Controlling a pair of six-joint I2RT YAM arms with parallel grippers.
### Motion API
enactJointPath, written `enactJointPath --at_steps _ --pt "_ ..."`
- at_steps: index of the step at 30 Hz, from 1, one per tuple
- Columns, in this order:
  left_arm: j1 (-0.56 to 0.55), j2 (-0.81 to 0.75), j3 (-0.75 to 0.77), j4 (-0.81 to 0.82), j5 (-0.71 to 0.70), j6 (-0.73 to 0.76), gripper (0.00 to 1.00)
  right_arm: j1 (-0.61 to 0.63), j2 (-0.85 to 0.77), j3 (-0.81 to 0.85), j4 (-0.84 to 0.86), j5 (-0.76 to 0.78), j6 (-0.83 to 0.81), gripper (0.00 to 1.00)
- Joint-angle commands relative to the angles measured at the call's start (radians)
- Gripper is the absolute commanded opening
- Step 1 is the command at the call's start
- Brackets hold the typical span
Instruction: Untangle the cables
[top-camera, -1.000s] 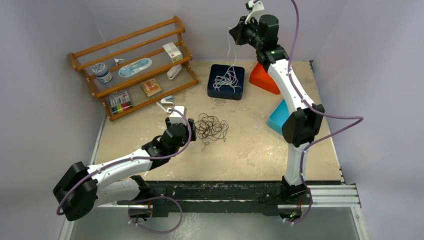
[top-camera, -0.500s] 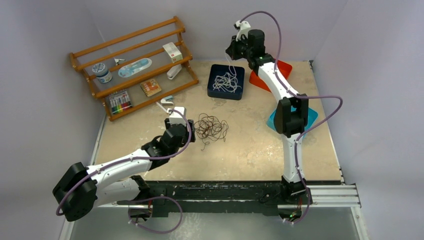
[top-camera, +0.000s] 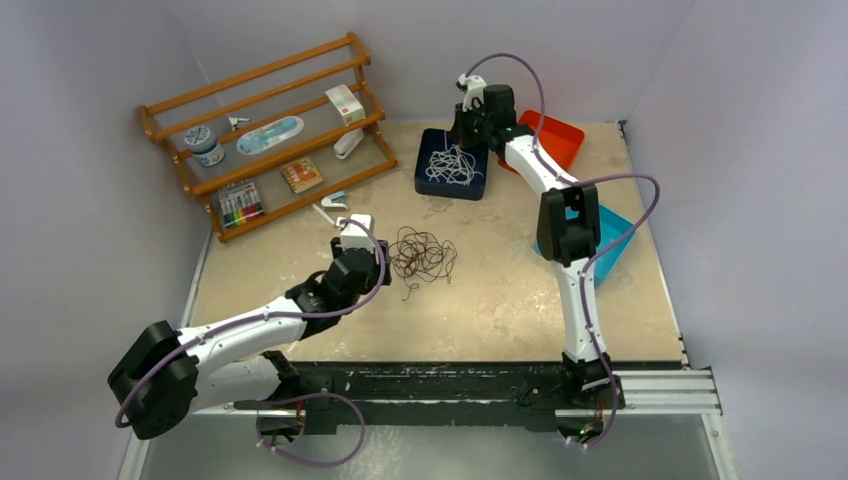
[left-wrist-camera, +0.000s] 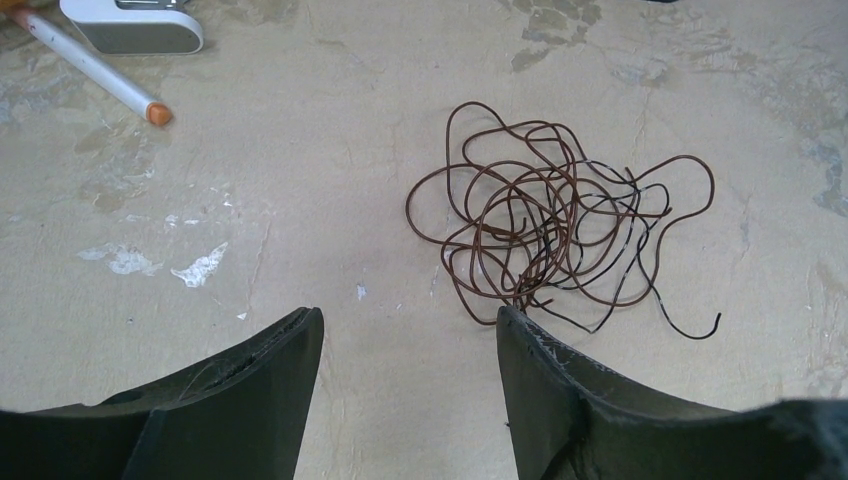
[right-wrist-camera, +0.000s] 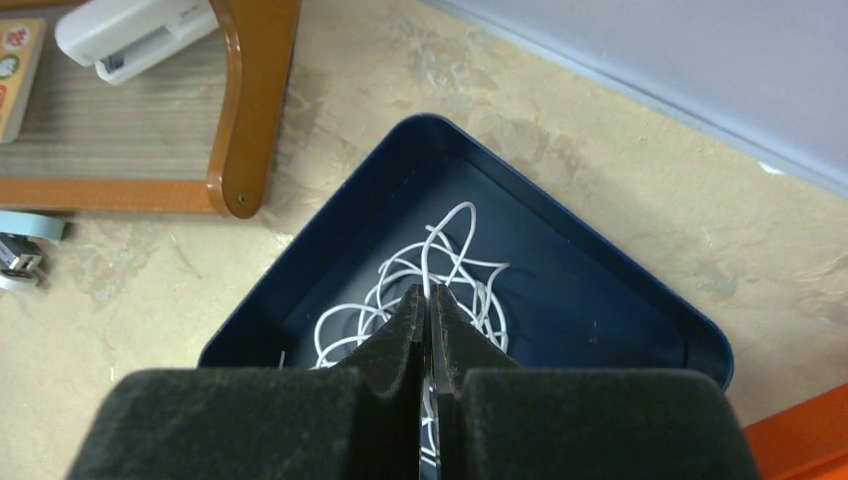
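The left gripper (left-wrist-camera: 410, 325) is wide open, its two dark fingers (left-wrist-camera: 265, 375) spread apart with nothing between them. It hovers low over the beige stone-patterned table (left-wrist-camera: 250, 160). Just ahead of its right finger lies the brown and black cable tangle (left-wrist-camera: 540, 230), a loose knot of thin brown loops with a finer black strand trailing off its right side. The tangle rests flat on the table near the middle of the work area, touching neither gripper. Farther off to the left lie a white pen with an orange tip (left-wrist-camera: 90, 65) and a white stapler-like object (left-wrist-camera: 130, 25).

The right gripper (right-wrist-camera: 428, 300) is at the far side of the table, its padded fingers pressed fully together. A strand of the white cable (right-wrist-camera: 450, 270) runs straight up into the seam between the fingertips and appears to be pinched there. The rest of the white cable lies in curls inside the navy tray (right-wrist-camera: 600, 290) directly beneath.

To the right of the navy tray are an orange tray (top-camera: 555, 135) and, nearer the arms, a light blue tray (top-camera: 612, 235). To its left stands a wooden rack (top-camera: 265, 72) holding a white stapler (right-wrist-camera: 130, 35), a small white and green box (top-camera: 345, 103) and a pack of markers (top-camera: 240, 203). Their printing is too small to read.
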Motion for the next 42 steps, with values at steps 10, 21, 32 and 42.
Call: enactJointPath --at_steps 10,21,32,42 --pt "0.0 0.028 0.048 0.051 0.017 -0.019 0.63 -0.001 0.079 -0.002 -0.048 0.058 -0.025 0.02" --pt "0.001 0.037 0.05 0.051 0.022 -0.019 0.63 0.004 0.07 -0.016 -0.053 0.067 -0.035 0.14" --pt "0.001 0.045 0.093 0.003 -0.044 -0.033 0.69 0.004 -0.135 -0.054 -0.033 0.111 -0.029 0.5" --pt "0.002 0.067 0.132 -0.021 -0.045 -0.022 0.73 0.002 -0.33 -0.24 0.018 0.134 0.006 0.64"
